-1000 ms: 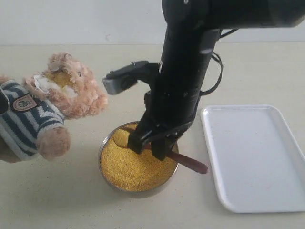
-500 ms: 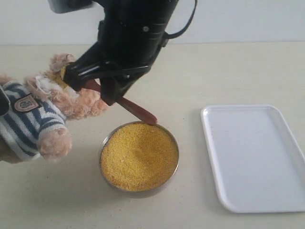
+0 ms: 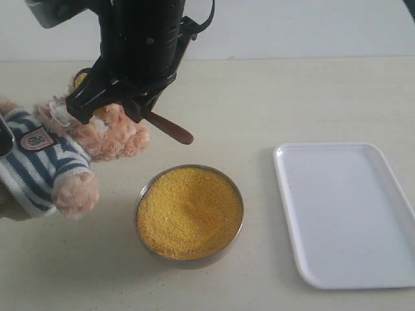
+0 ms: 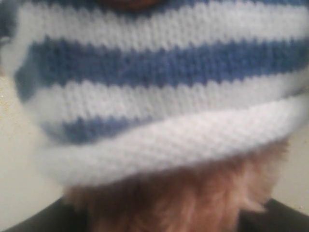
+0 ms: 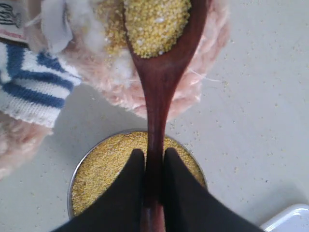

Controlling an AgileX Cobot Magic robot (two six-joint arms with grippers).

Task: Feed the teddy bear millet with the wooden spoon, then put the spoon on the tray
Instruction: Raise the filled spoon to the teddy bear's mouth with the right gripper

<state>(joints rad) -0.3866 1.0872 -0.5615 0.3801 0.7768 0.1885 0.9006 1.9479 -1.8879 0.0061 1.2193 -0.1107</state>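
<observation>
Loaded spoon (image 3: 170,129) held at the bear's (image 3: 58,155) face
Exterior: the spoon is clamped by the right gripper (image 3: 110,109) beyond the bowl's (image 3: 137,214) left rim; the tray (image 3: 347,214) lies right of the bowl, apart. Left wrist: mostly striped shirt (image 4: 154,96) and fur are seen; the left gripper's fingers show at the lower corners. Right wrist: fingers (image 5: 123,193) are pressed onto the handle above the bowl, millet (image 5: 157,19) heaped in the spoon
</observation>
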